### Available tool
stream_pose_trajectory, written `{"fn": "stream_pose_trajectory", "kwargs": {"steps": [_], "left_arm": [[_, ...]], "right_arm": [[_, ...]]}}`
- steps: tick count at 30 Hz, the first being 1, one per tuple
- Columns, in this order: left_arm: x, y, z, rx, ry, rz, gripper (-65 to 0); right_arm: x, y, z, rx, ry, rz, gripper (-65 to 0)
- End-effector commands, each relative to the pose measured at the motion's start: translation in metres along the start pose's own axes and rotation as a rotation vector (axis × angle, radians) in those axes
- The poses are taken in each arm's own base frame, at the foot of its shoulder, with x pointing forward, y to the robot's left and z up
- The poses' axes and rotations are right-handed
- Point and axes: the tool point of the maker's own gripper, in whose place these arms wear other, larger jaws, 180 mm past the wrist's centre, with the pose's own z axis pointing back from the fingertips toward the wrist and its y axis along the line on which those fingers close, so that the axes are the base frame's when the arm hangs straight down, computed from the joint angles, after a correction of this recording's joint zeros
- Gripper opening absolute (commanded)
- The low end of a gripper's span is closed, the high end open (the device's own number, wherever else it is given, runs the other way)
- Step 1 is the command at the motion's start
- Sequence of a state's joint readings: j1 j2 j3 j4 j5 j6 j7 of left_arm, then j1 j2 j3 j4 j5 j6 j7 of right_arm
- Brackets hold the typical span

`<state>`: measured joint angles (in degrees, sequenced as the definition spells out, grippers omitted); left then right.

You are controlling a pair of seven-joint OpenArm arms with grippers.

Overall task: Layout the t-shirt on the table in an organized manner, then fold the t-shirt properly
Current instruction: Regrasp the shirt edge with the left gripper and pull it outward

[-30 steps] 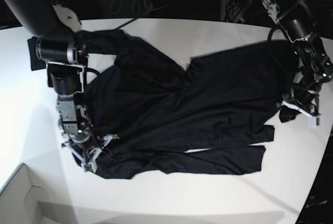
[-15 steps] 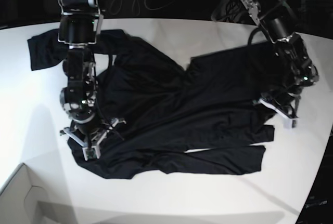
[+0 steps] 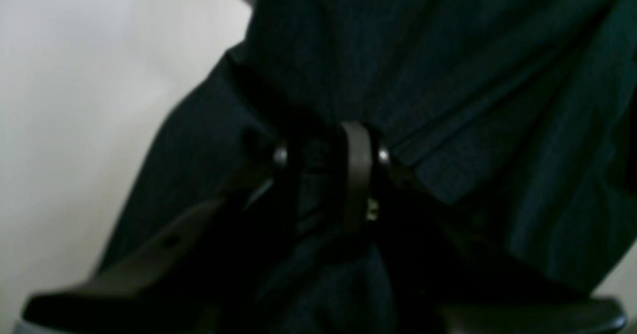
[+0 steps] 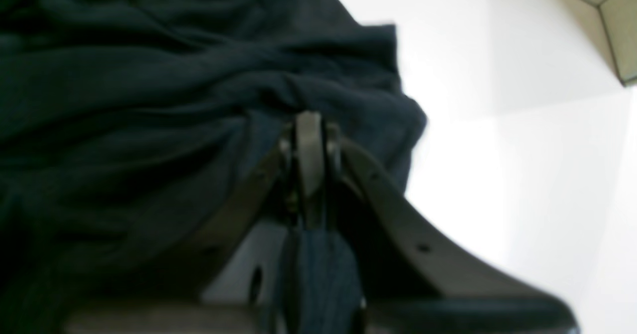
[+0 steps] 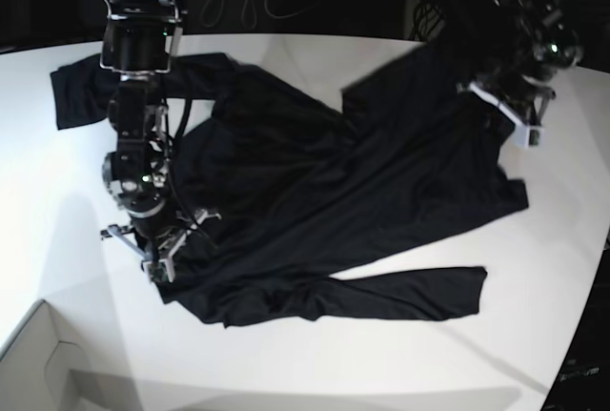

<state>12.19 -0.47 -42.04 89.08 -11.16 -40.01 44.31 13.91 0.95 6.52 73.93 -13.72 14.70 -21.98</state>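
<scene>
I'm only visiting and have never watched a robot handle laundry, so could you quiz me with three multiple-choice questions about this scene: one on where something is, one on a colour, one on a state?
1. Where in the base view is the pale cardboard box?
A. bottom left corner
B. top right corner
C. on top of the garment

2. What colour is the t-shirt?
A. red
B. white
C. black

3. How does the right gripper stand?
A. wide open above the bare table
B. shut on the t-shirt
C. shut on the box

Answers:
1. A, its pale corner shows at the lower left edge of the white table.
2. C, the cloth is plain black against the white top.
3. B, the right wrist view shows its fingers pinched together with dark cloth bunched between them.
</scene>
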Motion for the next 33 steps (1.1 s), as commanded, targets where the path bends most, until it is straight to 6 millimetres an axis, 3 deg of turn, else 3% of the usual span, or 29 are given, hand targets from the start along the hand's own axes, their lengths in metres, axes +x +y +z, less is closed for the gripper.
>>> {"fn": "stream_pose_trajectory", "kwargs": {"steps": [1, 8, 11, 14, 16, 21, 23, 27, 33], "left_arm": [[0.003, 0.001, 0.010, 0.011, -0.003, -0.021, -51.2], [0.055, -0.015, 0.055, -0.002, -0.190, -0.097, -51.2], [0.069, 0.013, 0.063, 0.064, -0.232, -0.077, -51.2], [0.083, 0.042, 0.051, 0.102, -0.276, 0.028, -51.2], [0.091, 0.049, 0.042, 0.099, -0.300, 0.078, -51.2], [0.131, 0.046, 0.021, 0.085, -0.350, 0.090, -51.2], [0.139, 0.034, 0.003, 0.075, -0.319, 0.064, -51.2], [0.141, 0.019, -0.032, 0.064, -0.217, 0.016, -51.2], [0.120, 0.013, -0.073, 0.029, -0.072, 0.031, -51.2]], "right_arm": [[0.025, -0.003, 0.000, -0.009, -0.069, -0.005, -65.0], [0.027, 0.006, -0.001, 0.004, -0.073, -0.017, -65.0], [0.027, 0.007, 0.000, 0.005, -0.070, -0.018, -65.0], [0.020, 0.008, -0.001, 0.007, -0.031, -0.020, -65.0], [0.019, 0.007, -0.001, 0.007, -0.025, -0.020, -65.0], [0.006, 0.010, 0.002, 0.011, -0.002, -0.017, -65.0], [0.005, 0.010, 0.002, 0.010, 0.000, -0.016, -65.0], [0.004, 0.010, 0.002, 0.010, 0.002, -0.015, -65.0], [0.004, 0.008, 0.002, 0.007, 0.002, -0.011, -65.0]]}}
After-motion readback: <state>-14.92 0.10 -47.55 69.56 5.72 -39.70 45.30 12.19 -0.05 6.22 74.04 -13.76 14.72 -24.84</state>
